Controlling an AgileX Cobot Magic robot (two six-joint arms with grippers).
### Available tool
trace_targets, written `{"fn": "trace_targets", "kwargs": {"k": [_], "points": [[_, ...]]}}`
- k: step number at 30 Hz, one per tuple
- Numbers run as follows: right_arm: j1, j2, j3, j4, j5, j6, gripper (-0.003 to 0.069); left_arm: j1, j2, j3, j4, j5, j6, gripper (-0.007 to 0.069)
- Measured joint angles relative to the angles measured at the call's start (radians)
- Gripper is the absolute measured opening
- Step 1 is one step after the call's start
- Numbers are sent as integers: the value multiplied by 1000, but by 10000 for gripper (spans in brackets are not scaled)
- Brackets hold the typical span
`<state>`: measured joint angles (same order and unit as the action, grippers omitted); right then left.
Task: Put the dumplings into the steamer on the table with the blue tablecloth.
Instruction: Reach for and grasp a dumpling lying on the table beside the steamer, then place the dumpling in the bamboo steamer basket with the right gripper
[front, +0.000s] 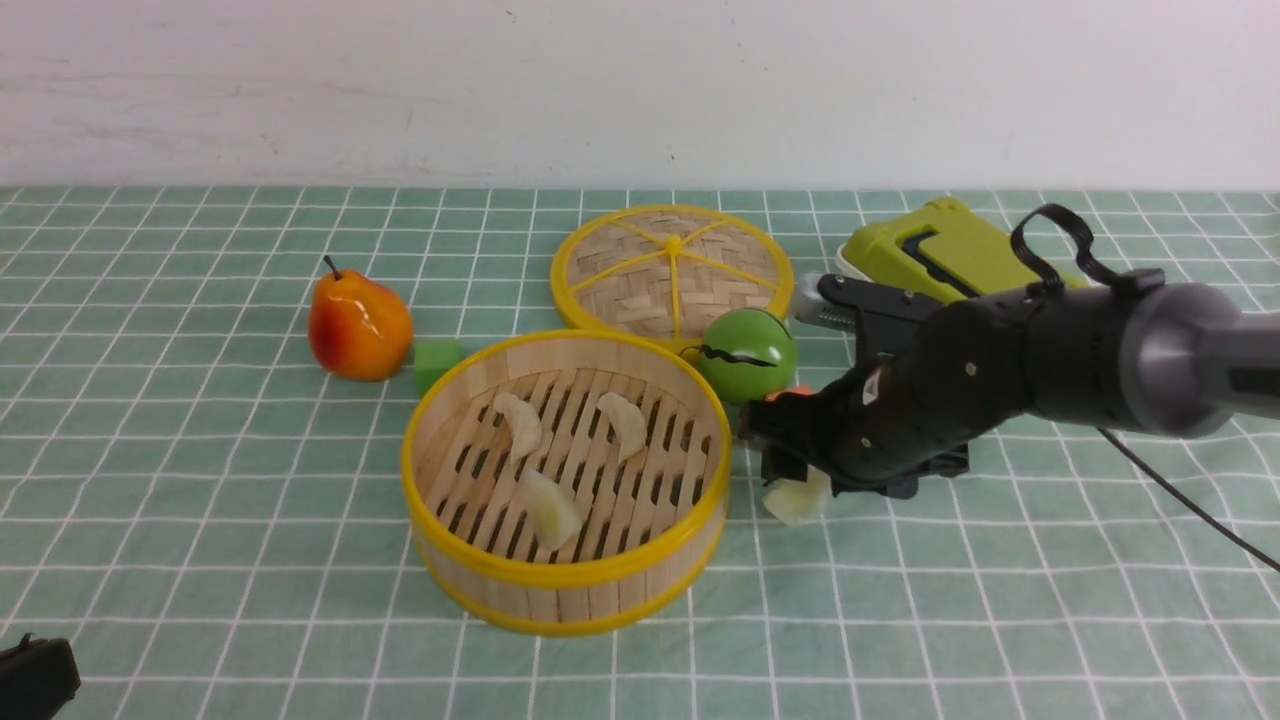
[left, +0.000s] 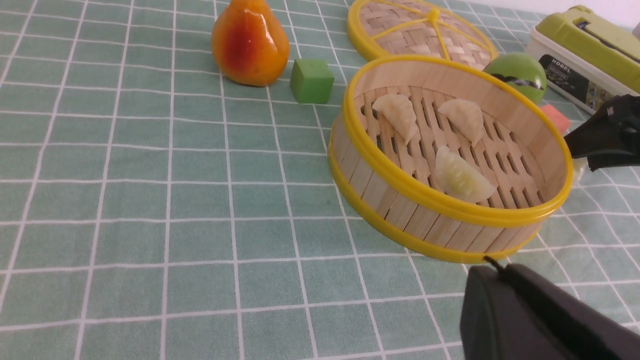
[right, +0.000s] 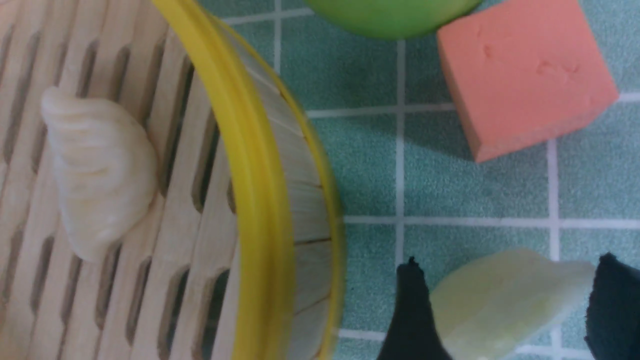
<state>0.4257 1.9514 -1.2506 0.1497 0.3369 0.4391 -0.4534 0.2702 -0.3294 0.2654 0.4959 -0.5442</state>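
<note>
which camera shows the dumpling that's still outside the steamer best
The right wrist view: the loose dumpling appears large and close, between the right gripper fingers. The front view shows only a pale piece of it under that gripper. The left wrist view shows almost none of it past the steamer.

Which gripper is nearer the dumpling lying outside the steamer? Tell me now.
Right. The right gripper straddles that dumpling, a finger on either side. The left gripper sits far off, on the steamer's opposite side, nearer the robot.
</note>
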Motion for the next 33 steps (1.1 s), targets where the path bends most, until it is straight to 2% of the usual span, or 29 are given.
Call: {"fn": "trace_targets", "kwargs": {"k": [6,11,18,26,33], "points": [[0,16,0,-8,5,-20,435,0,0,0,1,0,0,5],[0,17,0,-28,26,-100,416,0,0,0,1,0,0,11],[0,36,-7,-33,48,-124,274,0,0,0,2,0,0,17],[0,5,-5,-43,94,-127,274,0,0,0,2,0,0,24],[11,-175,0,-57,141,-190,274,0,0,0,2,0,0,29]]}}
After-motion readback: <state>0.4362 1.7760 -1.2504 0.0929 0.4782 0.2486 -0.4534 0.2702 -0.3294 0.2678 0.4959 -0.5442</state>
